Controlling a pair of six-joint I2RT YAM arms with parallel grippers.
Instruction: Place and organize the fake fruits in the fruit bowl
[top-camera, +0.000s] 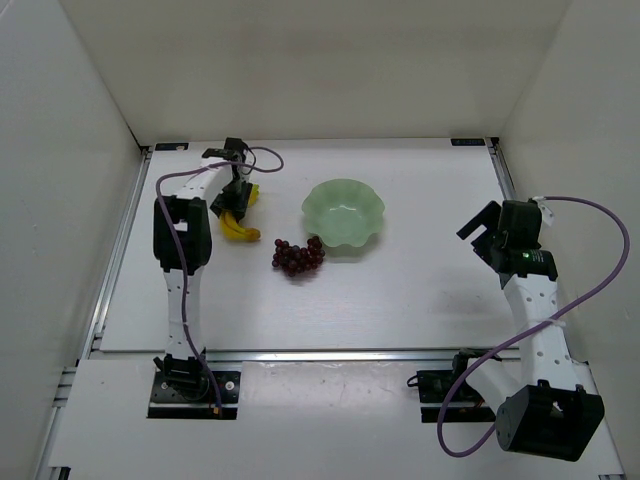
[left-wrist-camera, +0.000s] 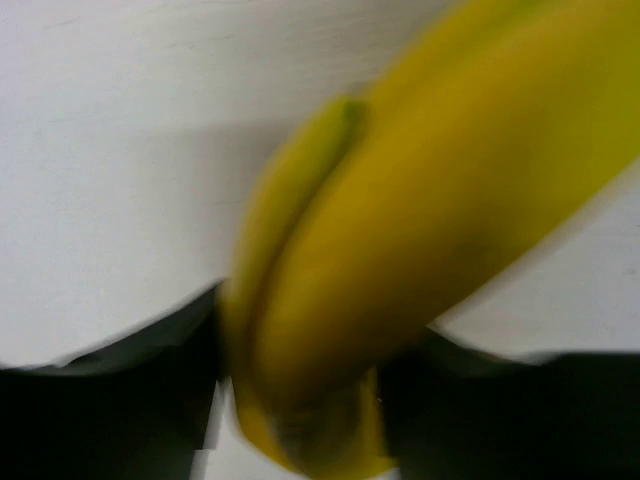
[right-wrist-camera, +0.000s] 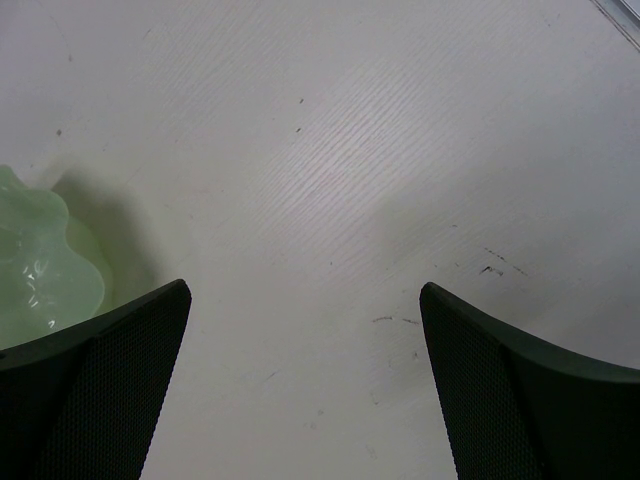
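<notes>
From above, my left gripper (top-camera: 230, 205) sits on the banana bunch (top-camera: 242, 230), left of the fruit bowl (top-camera: 312, 208); the grapes (top-camera: 298, 256) lie just beside the bowl. Left wrist: dark fingers (left-wrist-camera: 120, 400) clamp the blurred bunch. Right wrist: my right gripper (right-wrist-camera: 305, 380) gapes, empty. Next, I judge: lift clear, then carry right over the rim.

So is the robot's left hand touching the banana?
Touching. The left wrist view, though blurry, shows the banana wedged in the left hand, its dark fingers meeting both sides.
</notes>
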